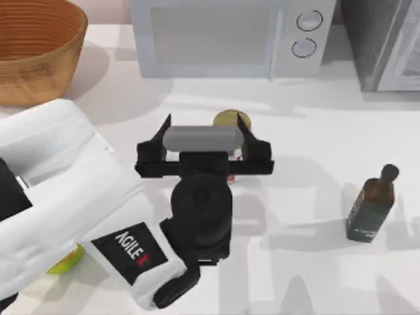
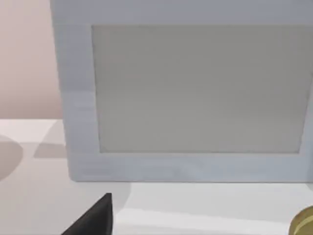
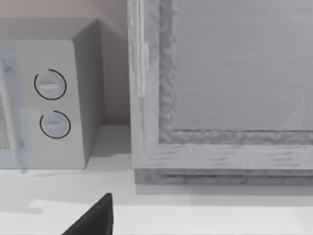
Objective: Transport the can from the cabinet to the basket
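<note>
A white tabletop runs back to a pale pinkish wall, with a pale microwave with two round knobs at the middle rear, the dark grey speckled cabinet at the rear right, and the orange-brown wicker basket at the rear left corner.

My left pincer hangs over the middle of the tabletop, in front of the microwave, its black crossbar and wrist covering most of what lies beneath. The can stands right there: its dull gold top pokes out past the far edge of the crossbar, and a sliver of red label shows below it. My left wrist view catches the same gold rim low at its edge. I cannot tell how wide my left fingers stand, nor whether they have hold of the can or merely sit around it. My right arm is parked near the cabinet, its wrist camera facing the cabinet's lighter door panel.

As I judge it, the can is already out of the cabinet and on the open tabletop, well apart from the basket. What is left is a sure grasp, the carry to the rear left, and the release inside the rim. A dark brown bottle stands off to the right, clear of that path.
</note>
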Tool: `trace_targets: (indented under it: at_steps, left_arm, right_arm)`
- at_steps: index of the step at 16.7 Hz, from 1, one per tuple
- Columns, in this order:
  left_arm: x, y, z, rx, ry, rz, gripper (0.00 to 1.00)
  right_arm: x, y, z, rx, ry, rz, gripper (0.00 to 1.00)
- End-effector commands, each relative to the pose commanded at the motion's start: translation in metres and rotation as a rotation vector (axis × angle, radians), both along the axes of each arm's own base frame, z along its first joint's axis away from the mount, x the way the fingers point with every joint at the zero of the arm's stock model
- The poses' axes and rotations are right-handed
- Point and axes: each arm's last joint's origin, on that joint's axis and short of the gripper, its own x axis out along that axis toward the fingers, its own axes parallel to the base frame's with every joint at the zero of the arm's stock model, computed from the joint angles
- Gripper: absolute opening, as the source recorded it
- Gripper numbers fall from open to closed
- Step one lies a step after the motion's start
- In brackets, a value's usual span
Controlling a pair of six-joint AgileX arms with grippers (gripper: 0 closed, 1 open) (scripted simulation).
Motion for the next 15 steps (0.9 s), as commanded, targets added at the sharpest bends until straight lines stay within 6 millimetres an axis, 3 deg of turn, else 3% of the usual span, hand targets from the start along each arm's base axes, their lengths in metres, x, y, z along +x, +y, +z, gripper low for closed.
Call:
trace_targets:
  at_steps: [3, 6, 15]
  left_arm:
    - [-0.016, -0.024, -0.042, 0.003, 0.0, -0.001, 1.0]
    - [-0.029, -0.034, -0.069, 0.005, 0.001, -0.002, 1.0]
    - [-0.025, -0.036, -0.074, 0.006, 0.001, -0.002, 1.0]
  right_arm:
    - [0.0, 0.0, 0.0, 0.0, 0.0, 0.0, 1.0]
    - [0.0, 0.0, 0.0, 0.0, 0.0, 0.0, 1.0]
    - [0.0, 0.0, 0.0, 0.0, 0.0, 0.0, 1.0]
